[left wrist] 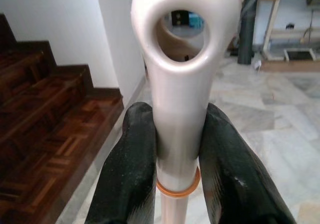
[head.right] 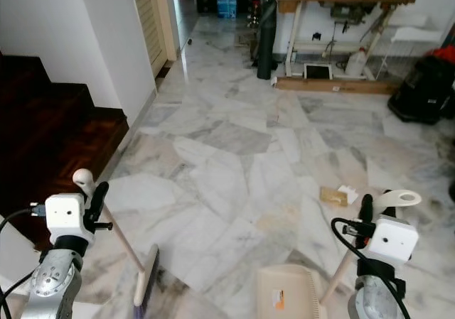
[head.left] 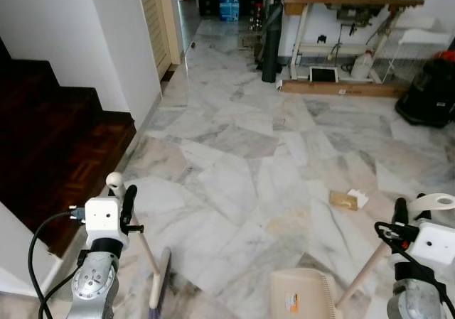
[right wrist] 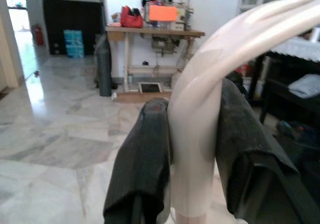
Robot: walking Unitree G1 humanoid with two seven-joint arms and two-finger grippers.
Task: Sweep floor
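Closest up in the left eye view: left pincer [head.left: 128,204] clamped on the cream-handled broom [head.left: 155,285], bristles on the marble floor [head.left: 234,155]. Brown cardboard scrap [head.left: 348,199] lies unswept ahead, so I'd say sweeping's barely begun. Right eye view: right pincer [head.right: 364,212] holds the beige plastic dustpan [head.right: 288,294], which looks empty. Left wrist view: fingers [left wrist: 130,169] squeezing the broom's looped end. Right wrist view: fingers [right wrist: 145,159] tight on the dustpan handle.

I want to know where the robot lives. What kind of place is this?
Probably a home's ground-floor hallway or living space. There is a marble floor, a dark wooden staircase beside a white wall, and a work table that seems to carry a sewing machine at the far end.
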